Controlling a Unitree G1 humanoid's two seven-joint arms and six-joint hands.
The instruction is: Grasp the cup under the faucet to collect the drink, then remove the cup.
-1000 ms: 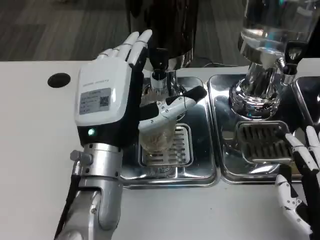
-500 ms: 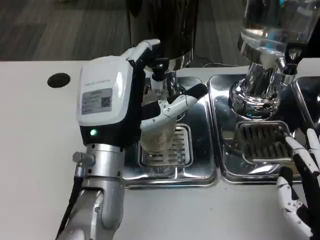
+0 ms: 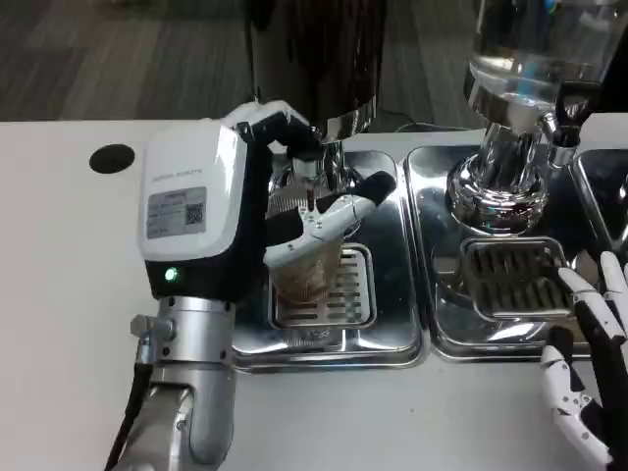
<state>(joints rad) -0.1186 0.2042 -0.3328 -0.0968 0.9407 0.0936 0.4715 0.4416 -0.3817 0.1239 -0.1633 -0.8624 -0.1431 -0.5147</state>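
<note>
A clear plastic cup [image 3: 312, 277] stands on the grille of the left drip tray [image 3: 397, 329], right under the black faucet [image 3: 312, 175] of the dark dispenser. A thin brown stream falls from the faucet, and the cup looks brownish inside. My left hand [image 3: 196, 211] works the faucet's handle from the left. Its thumb [image 3: 334, 211] lies across the cup's front and its fingers [image 3: 280, 128] curl over the handle, above the cup. The hand hides the cup's left side. My right hand [image 3: 589, 363] rests low at the right edge, fingers apart and holding nothing.
A second dispenser with a clear tank [image 3: 520, 108] stands on the right drip tray [image 3: 446, 329] with its own grille [image 3: 515, 280]. A black round hole [image 3: 111, 157] sits in the white table at the left. Bare table lies in front of both trays.
My left hand's fingers, stretched upright a second ago, have curled onto the faucet's handle. A brown stream now runs from the faucet. The right hand has barely moved.
</note>
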